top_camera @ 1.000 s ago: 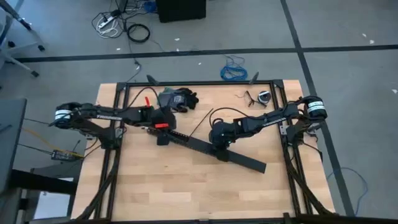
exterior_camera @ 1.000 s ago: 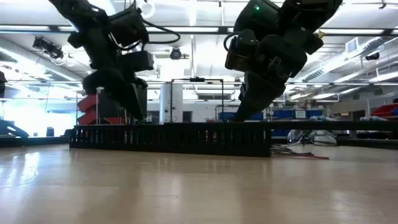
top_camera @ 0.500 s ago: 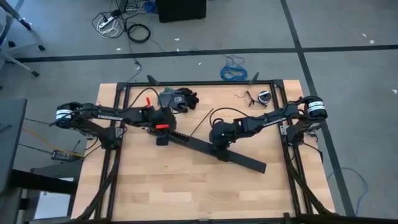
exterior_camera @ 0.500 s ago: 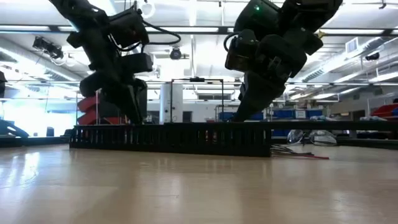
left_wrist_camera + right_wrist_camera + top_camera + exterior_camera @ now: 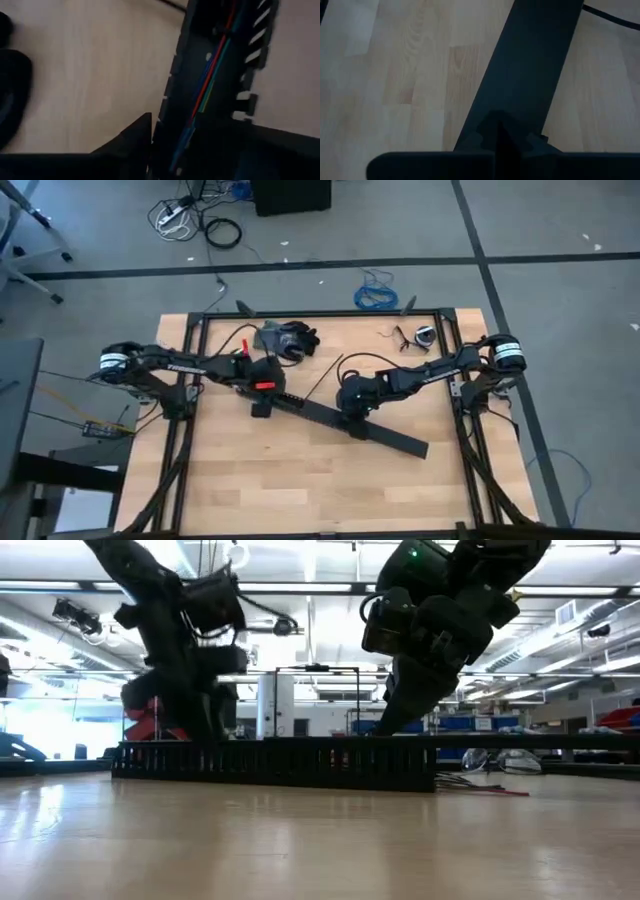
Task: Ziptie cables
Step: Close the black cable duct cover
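Observation:
A long black slotted strip (image 5: 335, 420) lies slantwise on the table's middle. The thin red, blue and green cables (image 5: 212, 75) run along its open channel; their ends (image 5: 482, 784) stick out at one end on the table. My left gripper (image 5: 262, 395) is low over the strip's left end, open, one finger (image 5: 132, 137) beside the channel wall; whether it touches, I cannot tell. My right gripper (image 5: 352, 418) is shut and down on the strip's flat black top (image 5: 535, 60) near its middle. My right gripper presses its shut fingertips (image 5: 495, 131) down on the strip's flat top face (image 5: 520, 107), near the strip's middle. The fingers come from above, slanting in from the table's right. The strip lies flat on the table under them.
A pair of dark gloves (image 5: 288, 338) lies at the table's far edge, and a small round object (image 5: 425, 334) at the far right. A blue coiled cable (image 5: 377, 295) lies on the floor beyond the table. The near half of the table (image 5: 300, 490) is bare wood.
My left gripper has come down toward the strip's left end and its arm has reached a little farther toward the table's right. The strip and my right gripper have stayed where they were.

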Robot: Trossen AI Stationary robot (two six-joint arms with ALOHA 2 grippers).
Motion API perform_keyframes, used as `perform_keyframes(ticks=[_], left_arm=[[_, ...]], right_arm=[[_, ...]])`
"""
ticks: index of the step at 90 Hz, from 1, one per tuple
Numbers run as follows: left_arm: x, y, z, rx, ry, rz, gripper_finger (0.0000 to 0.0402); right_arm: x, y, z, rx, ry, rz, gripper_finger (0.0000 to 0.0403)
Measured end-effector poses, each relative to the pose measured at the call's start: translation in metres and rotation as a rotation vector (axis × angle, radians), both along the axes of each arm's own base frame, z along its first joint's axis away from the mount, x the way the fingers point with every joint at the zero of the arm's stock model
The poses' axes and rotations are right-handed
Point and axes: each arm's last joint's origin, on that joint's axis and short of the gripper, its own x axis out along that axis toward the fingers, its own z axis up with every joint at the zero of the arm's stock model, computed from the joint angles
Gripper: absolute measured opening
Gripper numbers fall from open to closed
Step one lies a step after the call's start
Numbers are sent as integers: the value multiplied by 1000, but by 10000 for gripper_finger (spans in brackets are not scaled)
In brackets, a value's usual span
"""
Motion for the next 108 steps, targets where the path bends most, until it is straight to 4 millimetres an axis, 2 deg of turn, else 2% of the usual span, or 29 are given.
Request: perform_keyframes(ticks=[9, 20, 48, 67, 85, 108], left_arm=[[3, 2, -5, 47, 18, 17, 146], [7, 3, -1, 62, 7, 24, 128], [7, 3, 1, 59, 23, 6, 11], [5, 2, 1, 36, 34, 18, 4], [5, 1, 1, -20, 25, 244, 2], [12, -19, 2, -82, -39, 277, 0]], right_arm=[[0, 0, 0, 0, -1, 0, 1], [0, 0, 0, 0, -1, -1, 1], [1, 0, 1, 0, -15, -2, 5], [14, -2, 9, -5, -186, 8, 32], [19, -15, 14, -7, -261, -23, 75], [20, -27, 19, -60, -306, -13, 97]])
